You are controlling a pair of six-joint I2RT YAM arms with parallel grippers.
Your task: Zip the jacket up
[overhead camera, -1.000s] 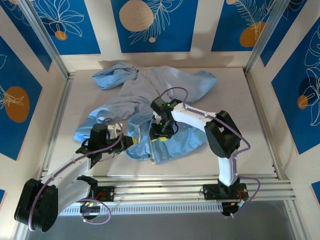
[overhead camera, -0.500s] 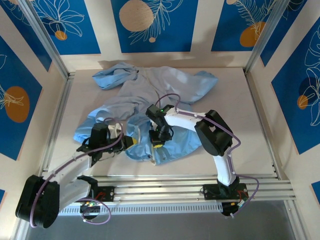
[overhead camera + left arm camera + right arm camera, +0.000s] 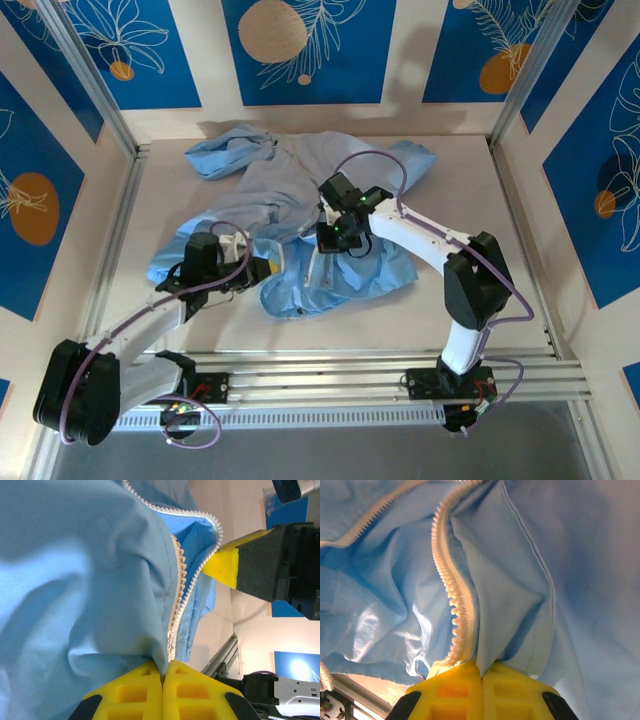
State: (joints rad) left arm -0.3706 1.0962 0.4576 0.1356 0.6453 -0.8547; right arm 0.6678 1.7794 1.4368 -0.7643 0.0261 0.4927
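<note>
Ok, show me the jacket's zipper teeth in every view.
Top external: zipper teeth, pale line between left gripper and right gripper.
Left wrist: centre, running down to fingers pinching the jacket.
Right wrist: left of centre, curving down.
Shared landmark: right gripper's yellow fingertip, right of them in left wrist view.

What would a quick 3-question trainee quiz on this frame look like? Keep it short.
1. True or false: the left fingers are spread open, clear of the jacket.
2. Multiple choice: what do the right fingers pinch? A) nothing B) jacket fabric beside the zipper teeth C) a cable
3. Short answer: in the top view, which fingers sit higher in the picture, left or right?

Key: 1 false, they are shut on jacket fabric; 2 B; 3 right.
</note>
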